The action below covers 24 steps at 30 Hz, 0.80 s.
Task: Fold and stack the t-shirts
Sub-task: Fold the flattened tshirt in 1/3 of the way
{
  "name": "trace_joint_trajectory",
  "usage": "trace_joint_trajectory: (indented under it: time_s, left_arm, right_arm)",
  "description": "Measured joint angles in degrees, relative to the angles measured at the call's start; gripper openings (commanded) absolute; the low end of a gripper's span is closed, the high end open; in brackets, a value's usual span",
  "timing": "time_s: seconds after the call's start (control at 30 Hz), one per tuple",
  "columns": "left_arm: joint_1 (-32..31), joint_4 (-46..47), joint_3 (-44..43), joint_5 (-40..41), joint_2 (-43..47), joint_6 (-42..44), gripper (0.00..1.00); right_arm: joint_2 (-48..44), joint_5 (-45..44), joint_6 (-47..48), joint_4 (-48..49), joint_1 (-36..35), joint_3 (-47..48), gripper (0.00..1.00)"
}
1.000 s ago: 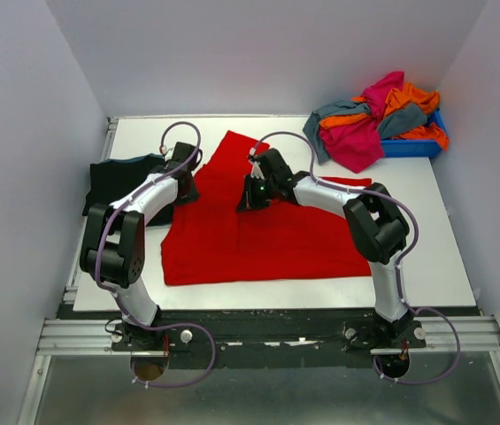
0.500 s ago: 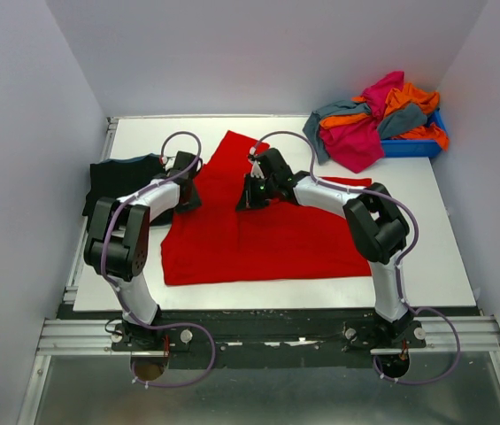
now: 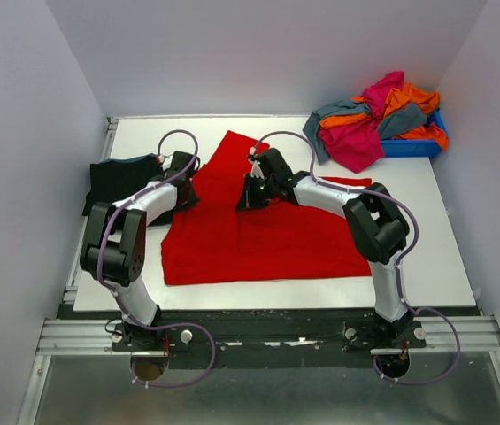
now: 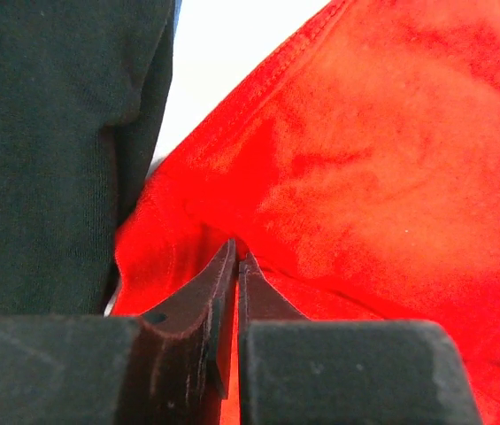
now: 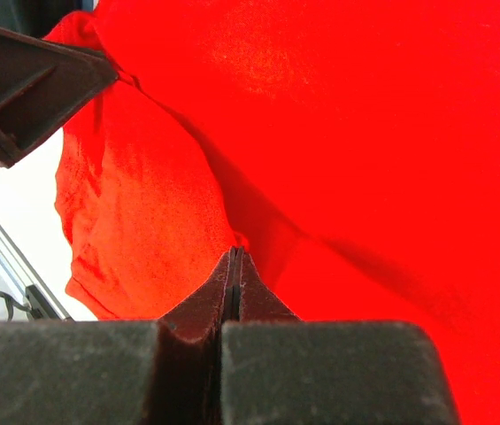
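The bright red t-shirt [image 3: 267, 235] lies spread on the white table, with a fold running up its back left part. My left gripper [image 3: 185, 193] is at the shirt's left edge, next to the black t-shirt [image 3: 119, 181]. In the left wrist view its jaws [image 4: 236, 258] are pinched on red cloth [image 4: 382, 150], with the black t-shirt [image 4: 46, 142] to the left. My right gripper [image 3: 250, 202] is low over the shirt's upper middle. In the right wrist view it [image 5: 234, 255] is shut on a pinch of red cloth [image 5: 338, 115].
A heap of magenta, orange and grey-teal t-shirts [image 3: 373, 119] lies on a blue bin [image 3: 413, 146] at the back right corner. Bare white table [image 3: 426, 230] shows to the right of the red shirt. Walls close in on both sides.
My left arm has shifted slightly, its gripper dropping a little and closing on the red shirt's left edge. My right arm and the shirts look unmoved.
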<state>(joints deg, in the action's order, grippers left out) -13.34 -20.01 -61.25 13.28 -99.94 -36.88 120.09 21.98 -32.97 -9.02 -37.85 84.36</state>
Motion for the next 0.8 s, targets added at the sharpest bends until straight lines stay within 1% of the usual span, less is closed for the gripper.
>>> trace_joint_trajectory:
  time_s: [0.03, 0.57, 0.8]
  left_arm:
    - [0.0, 0.0, 0.0, 0.0, 0.3, 0.0, 0.0]
    - [0.0, -0.3, 1.0, -0.3, 3.2, 0.3, 0.0]
    - [0.0, -3.7, -3.2, -0.4, 3.6, 1.2, 0.0]
  right_arm:
    - [0.0, 0.0, 0.0, 0.0, 0.0, 0.0, 0.01]
    - [0.0, 0.0, 0.0, 0.0, 0.0, 0.0, 0.01]
    - [0.0, 0.0, 0.0, 0.2, 0.2, -0.1, 0.01]
